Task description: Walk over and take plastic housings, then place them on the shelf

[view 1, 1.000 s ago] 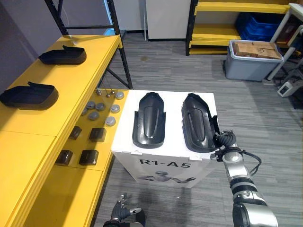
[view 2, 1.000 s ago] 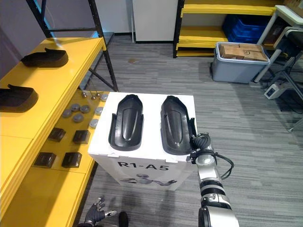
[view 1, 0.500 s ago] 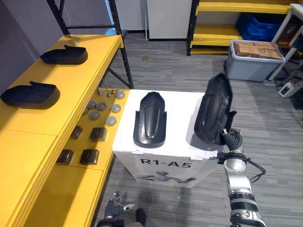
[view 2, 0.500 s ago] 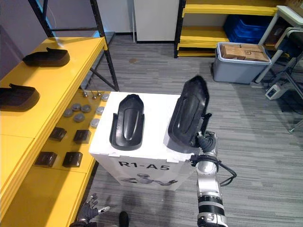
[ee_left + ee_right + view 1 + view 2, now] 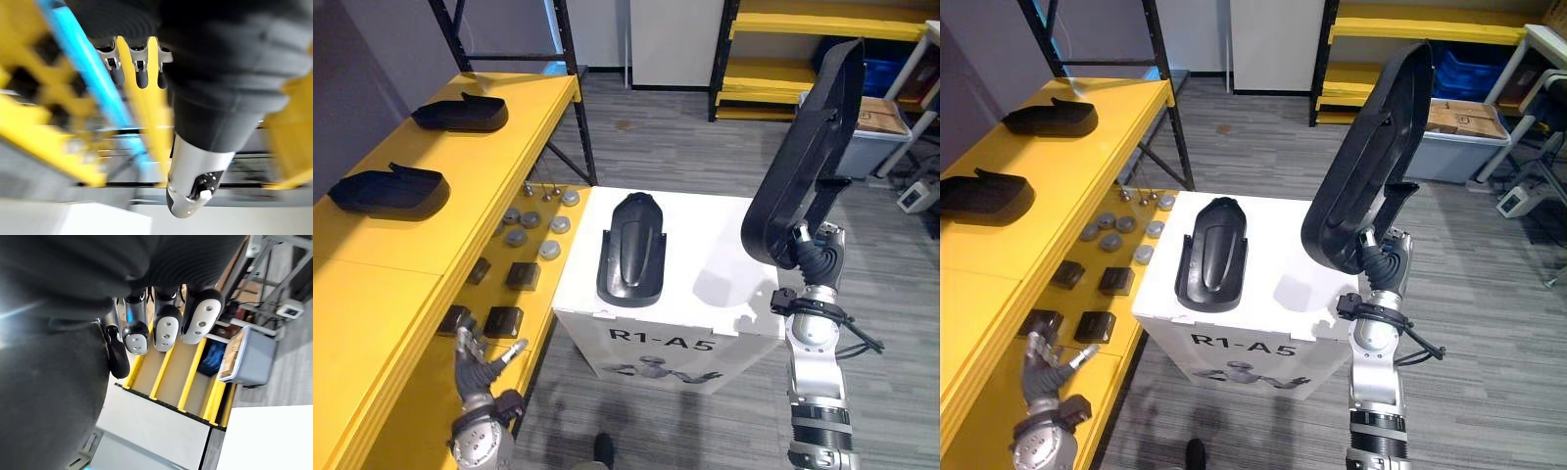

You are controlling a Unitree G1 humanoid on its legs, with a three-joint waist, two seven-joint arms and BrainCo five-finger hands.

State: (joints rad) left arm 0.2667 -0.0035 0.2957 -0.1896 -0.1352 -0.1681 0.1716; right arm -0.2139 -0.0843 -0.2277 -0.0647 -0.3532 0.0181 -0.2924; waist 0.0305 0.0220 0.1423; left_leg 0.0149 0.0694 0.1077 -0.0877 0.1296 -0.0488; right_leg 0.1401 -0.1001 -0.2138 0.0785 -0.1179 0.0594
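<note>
Right eye view: my right hand (image 5: 1382, 258) grips the long black plastic housing (image 5: 1369, 152); swing slowly toward the upper-left yellow shelf (image 5: 1087, 157).

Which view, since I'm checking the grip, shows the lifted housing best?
The right eye view: the whole housing stands tilted, its lower end in the right hand. The left eye view shows much the same. The right wrist view gives a dark surface, likely the housing, beside the fingers.
</note>
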